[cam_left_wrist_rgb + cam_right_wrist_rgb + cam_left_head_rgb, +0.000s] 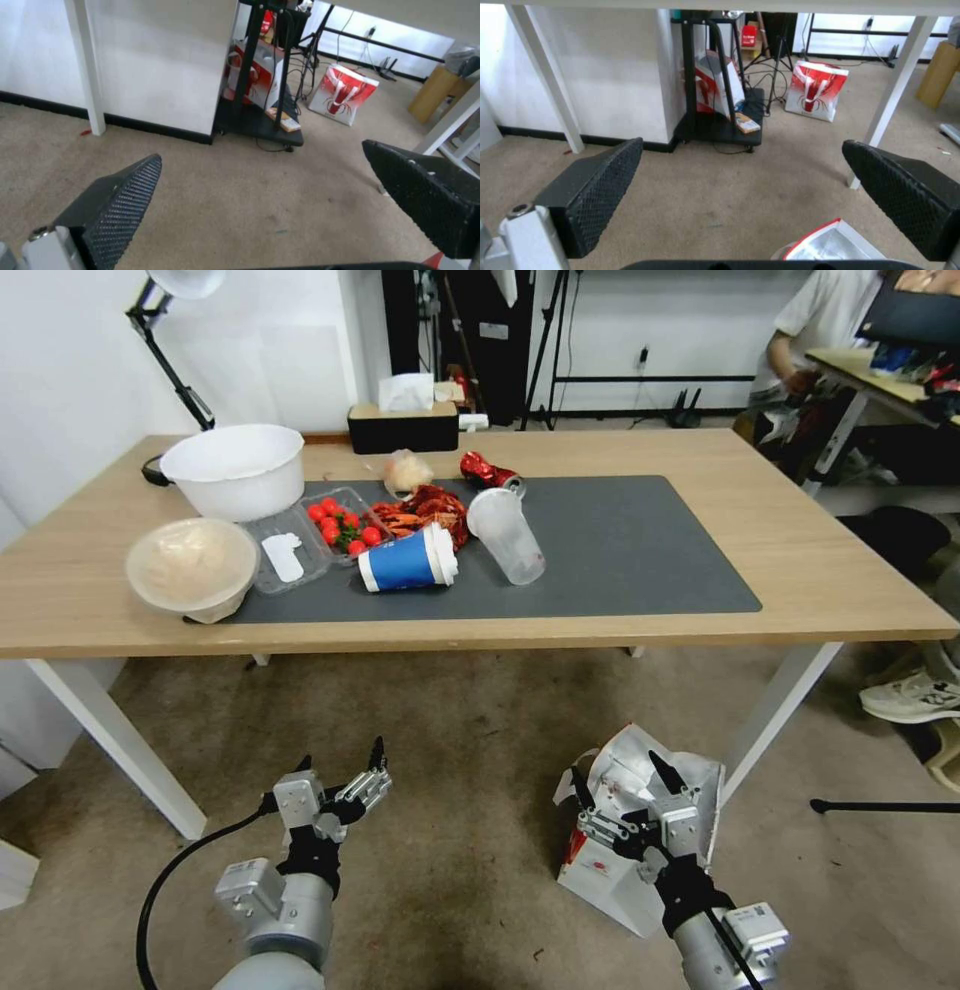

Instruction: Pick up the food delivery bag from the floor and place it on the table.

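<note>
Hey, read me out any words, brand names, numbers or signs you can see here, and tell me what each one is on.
No text can be read here.
Food delivery bag: small red logo on its white side, too small to read.
Red and white bag across the floor: a red crayfish drawing, no legible words.
Blue paper cup on the table: no legible print.
</note>
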You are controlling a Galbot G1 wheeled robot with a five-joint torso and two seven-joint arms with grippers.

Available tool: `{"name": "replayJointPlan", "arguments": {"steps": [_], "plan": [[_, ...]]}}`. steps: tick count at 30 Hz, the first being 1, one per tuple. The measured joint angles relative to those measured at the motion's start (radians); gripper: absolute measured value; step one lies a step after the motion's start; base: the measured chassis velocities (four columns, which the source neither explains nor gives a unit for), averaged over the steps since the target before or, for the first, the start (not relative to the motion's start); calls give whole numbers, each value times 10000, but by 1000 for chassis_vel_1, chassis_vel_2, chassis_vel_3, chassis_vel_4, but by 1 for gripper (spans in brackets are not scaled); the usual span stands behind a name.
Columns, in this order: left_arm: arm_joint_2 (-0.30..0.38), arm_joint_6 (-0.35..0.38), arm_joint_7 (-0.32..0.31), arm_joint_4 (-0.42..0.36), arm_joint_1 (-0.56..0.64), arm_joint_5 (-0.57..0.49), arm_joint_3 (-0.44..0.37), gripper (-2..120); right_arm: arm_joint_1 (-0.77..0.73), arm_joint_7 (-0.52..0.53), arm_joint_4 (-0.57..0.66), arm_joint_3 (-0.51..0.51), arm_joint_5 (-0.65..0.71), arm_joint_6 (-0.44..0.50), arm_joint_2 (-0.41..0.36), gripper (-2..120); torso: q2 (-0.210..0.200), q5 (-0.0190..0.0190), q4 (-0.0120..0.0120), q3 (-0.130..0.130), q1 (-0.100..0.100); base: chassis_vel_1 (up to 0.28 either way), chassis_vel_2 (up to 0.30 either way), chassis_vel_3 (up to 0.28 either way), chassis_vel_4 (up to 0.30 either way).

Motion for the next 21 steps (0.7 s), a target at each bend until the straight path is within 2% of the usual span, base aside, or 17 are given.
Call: {"name": "replayJointPlan", "arguments": {"steps": [21], "plan": [[-116, -151, -19, 155, 48, 52, -39, 100, -3, -32, -385, 39, -3, 310, 0, 100, -910, 0, 0, -563, -345, 0, 0, 0, 0]]}}
